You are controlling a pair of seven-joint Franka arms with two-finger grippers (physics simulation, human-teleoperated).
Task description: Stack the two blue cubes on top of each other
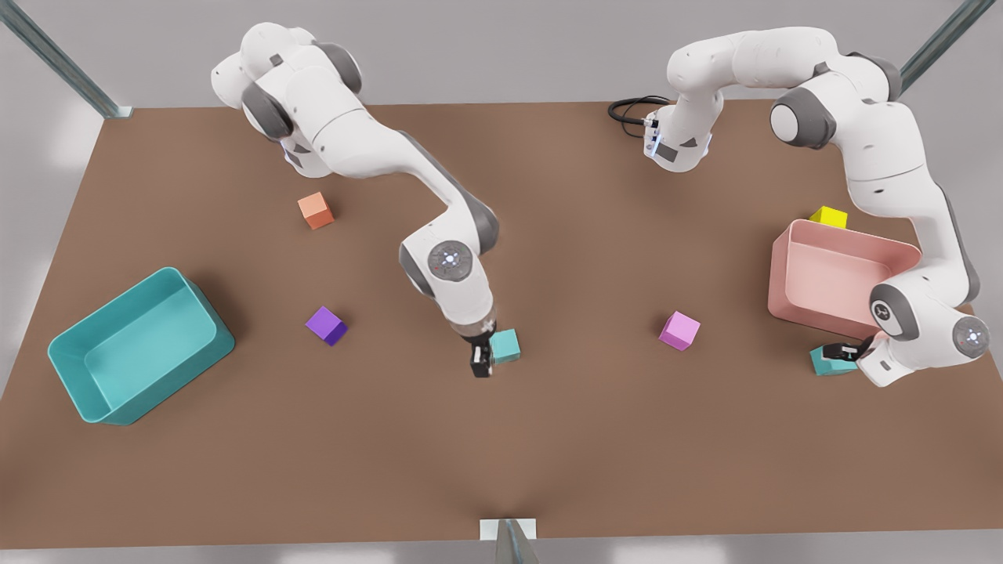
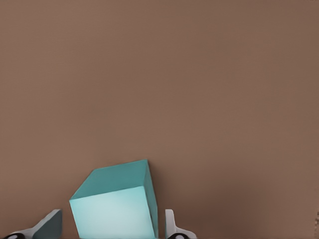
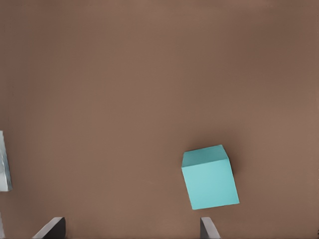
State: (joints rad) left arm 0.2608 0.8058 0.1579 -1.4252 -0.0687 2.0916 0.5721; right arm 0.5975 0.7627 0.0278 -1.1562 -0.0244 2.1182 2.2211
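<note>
**Two blue cubes well apart, neither one gripped yet**

Two matching cubes, both on the counter. First blue cube sits mid-counter, between the purple cube and pink cube. Second blue cube is far over on the front view's right, just off the near corner of the pink bin.

Right gripper is low, just beside the first blue cube on its left. In the right wrist view its fingers are spread wide, w/ the cube ahead of them and off toward one finger, not between them.

Left gripper is down over the second blue cube. In the left wrist view that cube sits between the fingers, w/ a thin gap each side, so not clamped yet.

Handling, approx: plain rigid blocks, prob. light, flat smooth faces. Won't deform, but could slip or twist if pinched near an edge. Best hold is two opposite side faces, mid-height, fingers square to them. The left wrist view shows its cube turned a bit relative to the fingers, so closing may rotate it.
</note>
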